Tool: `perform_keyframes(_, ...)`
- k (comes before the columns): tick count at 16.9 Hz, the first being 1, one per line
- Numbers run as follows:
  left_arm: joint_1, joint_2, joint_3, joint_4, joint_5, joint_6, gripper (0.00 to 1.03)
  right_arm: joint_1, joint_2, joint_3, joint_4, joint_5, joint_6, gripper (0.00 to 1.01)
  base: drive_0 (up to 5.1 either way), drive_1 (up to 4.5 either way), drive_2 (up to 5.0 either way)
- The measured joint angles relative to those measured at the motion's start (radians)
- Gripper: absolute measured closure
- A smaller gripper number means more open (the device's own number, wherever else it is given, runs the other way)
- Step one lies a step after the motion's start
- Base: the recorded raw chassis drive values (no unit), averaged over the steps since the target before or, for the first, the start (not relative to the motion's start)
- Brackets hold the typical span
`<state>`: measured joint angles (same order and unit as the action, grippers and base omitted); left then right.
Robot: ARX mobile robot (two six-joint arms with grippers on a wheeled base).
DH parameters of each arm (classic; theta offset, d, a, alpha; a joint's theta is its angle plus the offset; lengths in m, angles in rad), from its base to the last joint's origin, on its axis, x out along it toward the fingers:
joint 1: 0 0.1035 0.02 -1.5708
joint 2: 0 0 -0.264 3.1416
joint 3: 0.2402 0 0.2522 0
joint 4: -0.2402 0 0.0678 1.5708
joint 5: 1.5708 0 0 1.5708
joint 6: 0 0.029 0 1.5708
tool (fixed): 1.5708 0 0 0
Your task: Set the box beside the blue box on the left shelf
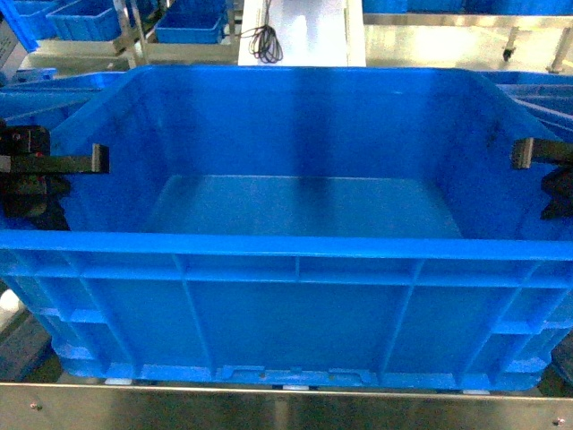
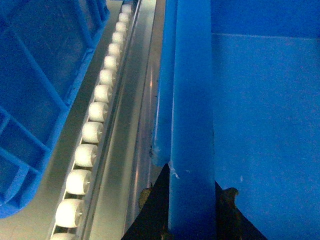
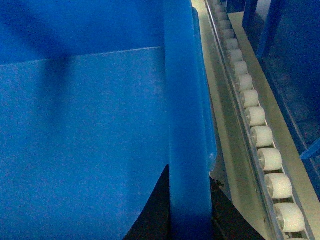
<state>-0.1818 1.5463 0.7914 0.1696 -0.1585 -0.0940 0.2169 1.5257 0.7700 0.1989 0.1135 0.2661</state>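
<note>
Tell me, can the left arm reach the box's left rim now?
Yes, apparently: the left gripper already straddles the box rim, one finger on each side, and nothing lies between them. The right gripper does likewise on its side.

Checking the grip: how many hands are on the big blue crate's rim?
2. The left hand is closed over the left rim of the box, and the right hand is closed over its right rim. Neither is hidden.
</note>
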Motion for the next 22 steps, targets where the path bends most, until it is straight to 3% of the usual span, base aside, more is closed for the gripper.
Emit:
perform_keyframes(6, -0.021, 0.042, 0.035, -0.039, -0.001, -0.008, 0.95, -0.002, 0.011, 0.019, -0.037, 0.018, 0.011, 0.93, 0.0, 0.00, 0.0)
perform_keyframes(7, -0.021, 0.045, 0.042, -0.043, -0.014, -0.013, 0.95, 0.001, 0.011, 0.018, -0.034, 0.035, 0.056, 0.82, 0.0, 0.00, 0.0)
perform_keyframes(8, -0.024, 0.045, 0.042, -0.034, -0.021, -0.018, 0.93, 0.006, 0.011, 0.017, -0.022, 0.037, 0.069, 0.72, 0.0, 0.00, 0.0)
perform_keyframes(9, -0.051, 0.060, 0.035, 0.033, -0.100, -0.025, 0.80, 0.014, 0.011, 0.015, 0.004, 0.046, 0.086, 0.61, 0.0, 0.00, 0.0)
perform_keyframes(14, -0.092, 0.066, -0.013, 0.387, -0.104, -0.084, 0.22, 0.040, -0.074, -0.023, 0.296, 0.039, 0.131, 0.03, 0.0, 0.00, 0.0)
perform_keyframes(16, -0.097, 0.040, -0.012, 0.490, -0.111, -0.082, 0.03, 0.047, -0.088, -0.029, 0.349, 0.043, 0.134, 0.04, 0.0, 0.00, 0.0)
perform_keyframes(17, -0.097, 0.023, -0.012, 0.516, -0.126, -0.081, 0.06, 0.051, -0.088, -0.043, 0.373, 0.050, 0.133, 0.03, 0.0, 0.00, 0.0)
perform_keyframes(18, -0.092, 0.017, -0.013, 0.494, -0.138, -0.073, 0.05, 0.052, -0.088, -0.047, 0.368, 0.070, 0.118, 0.03, 0.0, 0.00, 0.0)
perform_keyframes(19, -0.087, 0.018, -0.015, 0.477, -0.144, -0.074, 0.05, 0.058, -0.088, -0.047, 0.343, 0.121, 0.082, 0.03, 0.0, 0.00, 0.0)
perform_keyframes(20, -0.083, 0.018, -0.016, 0.478, -0.148, -0.074, 0.05, 0.058, -0.088, -0.050, 0.363, 0.127, 0.057, 0.04, 0.0, 0.00, 0.0)
perform_keyframes(21, -0.077, 0.018, -0.038, 0.570, -0.126, -0.046, 0.10, 0.052, -0.089, -0.093, 0.507, 0.139, -0.012, 0.12, 0.0, 0.00, 0.0)
perform_keyframes(22, -0.059, -0.010, -0.119, 0.684, -0.075, 0.012, 0.22, 0.029, -0.142, -0.196, 0.615, 0.118, -0.123, 0.27, 0.0, 0.00, 0.0)
